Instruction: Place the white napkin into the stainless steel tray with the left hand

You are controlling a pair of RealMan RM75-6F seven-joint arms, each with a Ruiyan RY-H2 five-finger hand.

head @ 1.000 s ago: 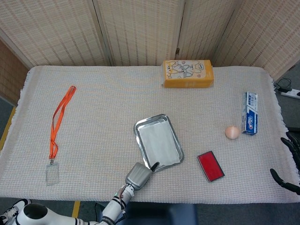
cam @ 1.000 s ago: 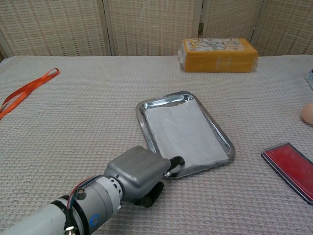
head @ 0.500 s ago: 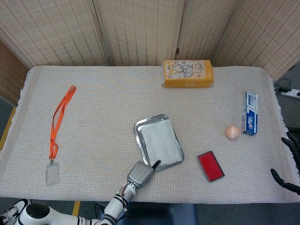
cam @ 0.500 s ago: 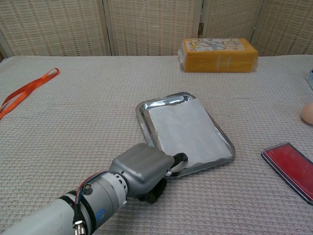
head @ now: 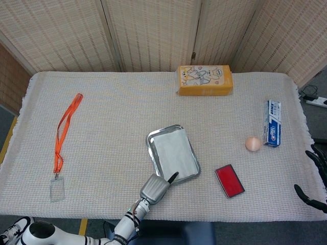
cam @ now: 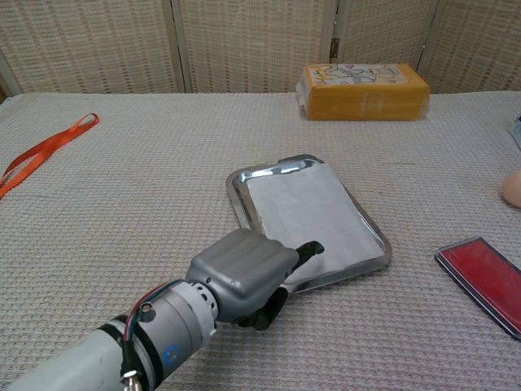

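The white napkin (head: 174, 152) (cam: 313, 208) lies flat inside the stainless steel tray (head: 150, 153) (cam: 234, 195) near the table's middle front. My left hand (head: 154, 188) (cam: 240, 269) sits at the tray's near corner. One finger reaches out just above the napkin's near edge, and the others curl beneath the palm, outside the rim. The palm hides the napkin's nearest corner. Nothing appears pinched. My right hand (head: 308, 198) shows only as dark spread fingers at the right edge of the head view, holding nothing.
A yellow tissue pack (head: 204, 79) stands at the back. An orange lanyard (head: 64, 135) with a clear badge (head: 56, 189) lies at the left. A red case (head: 229, 180), an egg (head: 252, 144) and a toothpaste box (head: 273, 122) are on the right.
My left hand moved forward toward the tray, and the napkin slid further in. The finger at the napkin's corner has lifted and stretched out over it.
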